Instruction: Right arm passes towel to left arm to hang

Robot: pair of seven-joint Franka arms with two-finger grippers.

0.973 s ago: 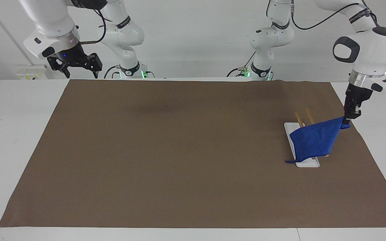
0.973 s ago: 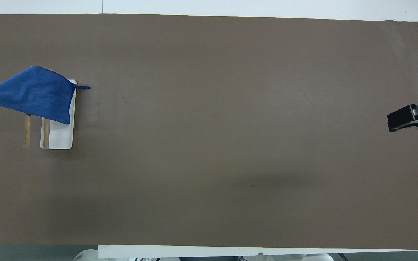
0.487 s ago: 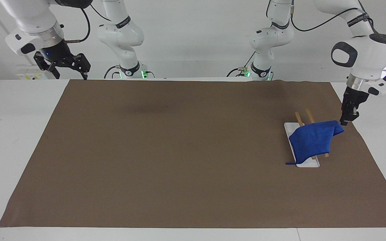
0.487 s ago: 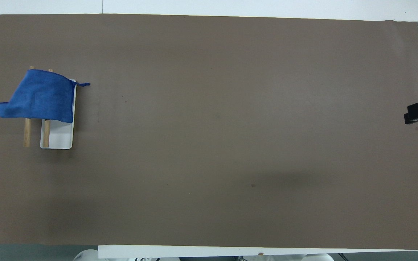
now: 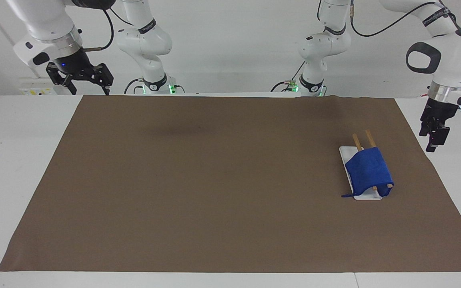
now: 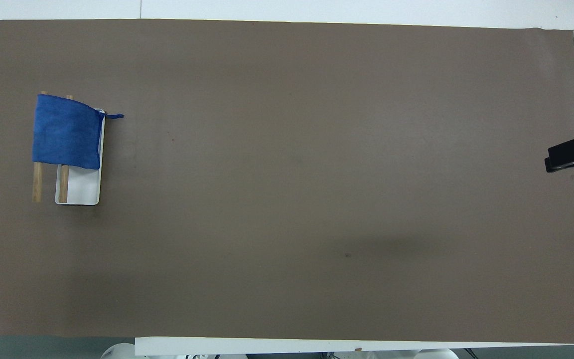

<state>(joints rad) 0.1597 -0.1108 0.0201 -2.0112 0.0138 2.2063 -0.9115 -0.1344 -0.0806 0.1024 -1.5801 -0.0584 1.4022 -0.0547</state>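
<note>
The blue towel (image 5: 368,172) (image 6: 65,132) hangs folded over the two wooden bars of a white-based rack (image 5: 365,196) (image 6: 82,188), at the left arm's end of the brown mat. A thin loop of it trails onto the mat. My left gripper (image 5: 434,145) is open, holds nothing and hangs apart from the towel, over the mat's edge beside the rack. It is out of the overhead view. My right gripper (image 5: 86,86) (image 6: 566,158) waits open and raised over the mat's edge at the right arm's end, with nothing in it.
A brown mat (image 5: 214,180) covers most of the white table. Two smaller white arms with green lights (image 5: 150,48) stand at the table's edge on the robots' end.
The left gripper opened and let go of the towel's corner, then drew up and away from the rack. The freed corner dropped, and the towel now hangs square over the bars.
</note>
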